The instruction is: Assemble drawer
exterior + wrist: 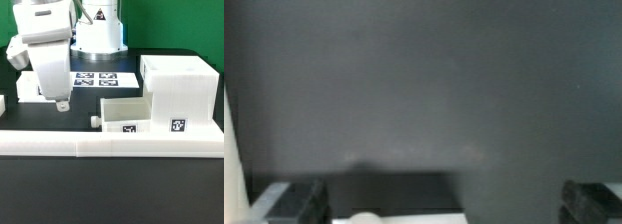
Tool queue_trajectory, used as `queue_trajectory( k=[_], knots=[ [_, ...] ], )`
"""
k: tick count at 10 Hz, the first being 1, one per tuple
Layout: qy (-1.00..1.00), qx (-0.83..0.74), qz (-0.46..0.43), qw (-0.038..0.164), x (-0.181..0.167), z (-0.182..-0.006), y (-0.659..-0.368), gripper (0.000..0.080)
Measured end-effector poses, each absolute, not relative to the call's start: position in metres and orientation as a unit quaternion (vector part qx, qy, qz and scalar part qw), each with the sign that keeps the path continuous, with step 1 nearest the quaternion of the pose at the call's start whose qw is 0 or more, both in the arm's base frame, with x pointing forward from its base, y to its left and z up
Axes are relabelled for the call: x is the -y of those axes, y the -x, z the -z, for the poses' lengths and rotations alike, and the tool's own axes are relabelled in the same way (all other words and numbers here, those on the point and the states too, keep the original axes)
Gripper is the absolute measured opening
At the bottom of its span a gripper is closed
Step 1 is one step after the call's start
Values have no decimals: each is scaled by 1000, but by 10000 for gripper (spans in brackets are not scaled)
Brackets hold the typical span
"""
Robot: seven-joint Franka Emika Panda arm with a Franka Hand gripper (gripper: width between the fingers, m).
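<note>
So the gripper point(60, 104) is hanging tilted over the black table point(100, 190), toward the exterior view's left side, just in front of the marker board point(100, 79) that lies flat near the far edge by the robot's base. In the wrist view the two fingers point(292, 200) sit far apart at opposite sides of the picture with table and, at the bottom, a bit of a white piece between them, so the jaws are spread wide and hold nothing.

The drawer shell point(185, 85), the tall boxy white bit, stands toward the table's edge on the exterior view's right, with its front face against the long white rail point(60, 146) that runs across the table. One open-top tray point(128, 118) sits right beside it on the exterior view's left, also backed up to the rail (I can't tell whether it's slid partly into the shell or only touches it). Both show a small square marker point(178, 126) on the side facing the camera.

There's another white piece point(22, 88) near the table's edge on the exterior view's left, partly hidden behind the arm, too blocked to say what it is.
</note>
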State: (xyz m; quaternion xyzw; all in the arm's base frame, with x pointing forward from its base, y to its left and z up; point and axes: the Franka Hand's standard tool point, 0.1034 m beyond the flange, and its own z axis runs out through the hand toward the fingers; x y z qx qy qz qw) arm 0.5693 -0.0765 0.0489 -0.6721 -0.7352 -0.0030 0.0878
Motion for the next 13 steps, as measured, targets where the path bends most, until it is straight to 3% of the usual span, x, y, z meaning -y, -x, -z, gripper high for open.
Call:
queue_trajectory(
  k=[5, 9, 13],
  knots=[
    [696, 712, 12, 97, 41, -41, -588, 649],
    [692, 715, 14, 98, 38, -39, -588, 649],
    [718, 688, 13, 103, -3, -30, -595, 649]
  ],
)
